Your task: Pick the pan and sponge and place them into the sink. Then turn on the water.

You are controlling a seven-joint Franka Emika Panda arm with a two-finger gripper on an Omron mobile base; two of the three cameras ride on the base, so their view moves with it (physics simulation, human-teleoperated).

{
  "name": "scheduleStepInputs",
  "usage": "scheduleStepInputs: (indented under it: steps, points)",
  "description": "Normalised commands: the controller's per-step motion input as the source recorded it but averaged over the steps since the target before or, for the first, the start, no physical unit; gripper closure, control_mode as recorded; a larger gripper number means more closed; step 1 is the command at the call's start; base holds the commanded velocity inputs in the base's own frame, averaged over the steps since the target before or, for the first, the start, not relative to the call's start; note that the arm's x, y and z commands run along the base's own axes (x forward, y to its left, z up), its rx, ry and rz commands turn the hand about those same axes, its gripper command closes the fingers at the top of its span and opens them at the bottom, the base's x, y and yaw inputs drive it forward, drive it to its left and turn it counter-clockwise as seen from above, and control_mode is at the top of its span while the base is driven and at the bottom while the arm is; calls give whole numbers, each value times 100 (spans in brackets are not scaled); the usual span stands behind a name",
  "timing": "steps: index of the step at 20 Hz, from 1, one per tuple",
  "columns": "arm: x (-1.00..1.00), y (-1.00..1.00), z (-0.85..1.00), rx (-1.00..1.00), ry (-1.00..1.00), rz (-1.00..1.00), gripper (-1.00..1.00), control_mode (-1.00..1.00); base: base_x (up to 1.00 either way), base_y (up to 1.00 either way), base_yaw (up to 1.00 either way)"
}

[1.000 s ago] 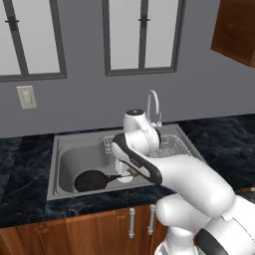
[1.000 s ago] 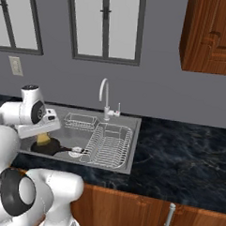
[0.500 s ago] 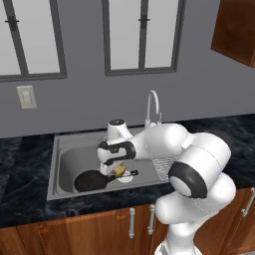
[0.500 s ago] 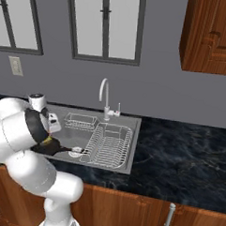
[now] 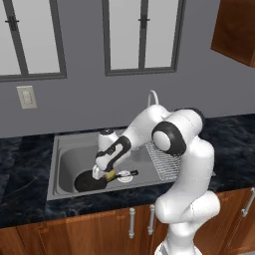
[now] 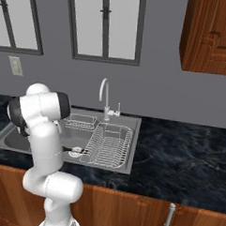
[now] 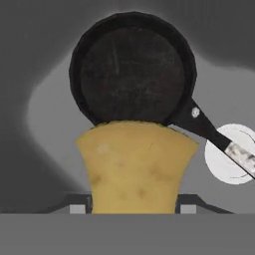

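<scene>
The pincer [image 5: 108, 174] grips the sponge [image 7: 137, 167] just above the pan [image 7: 132, 69] in the sink [image 5: 69, 154].

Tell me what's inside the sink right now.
The sink holds the pan, its handle lying over the white drain. The end effector holds the sponge above them, hiding the near basin floor.

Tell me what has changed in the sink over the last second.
The arm swung from the right part of the sink leftward and down, carrying the sponge with it; the gripper now sits low in the basin beside the pan, jaws shut on the sponge. The pan lies where it was, handle toward the white drain. The faucet shows no stream, as before.
</scene>
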Motion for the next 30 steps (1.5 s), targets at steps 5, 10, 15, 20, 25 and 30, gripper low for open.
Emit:
scheduleStepInputs:
  steps: [5, 10, 15, 20, 25, 30]
  points:
    - [50, 16, -49, -3, 0, 0, 100, -100, 0, 0, 0]
    - [65, 11, -32, -1, 0, 0, 100, -100, 0, 0, 0]
    - [70, 17, -40, -2, 0, 0, 100, -100, 0, 0, 0]
    - [49, 19, -44, -3, 0, 0, 100, -100, 0, 0, 0]
    - [25, 11, -27, -1, 0, 0, -100, -100, 0, 0, 0]
    - [-2, 0, 17, 3, 0, 0, -100, -100, 0, 0, 0]
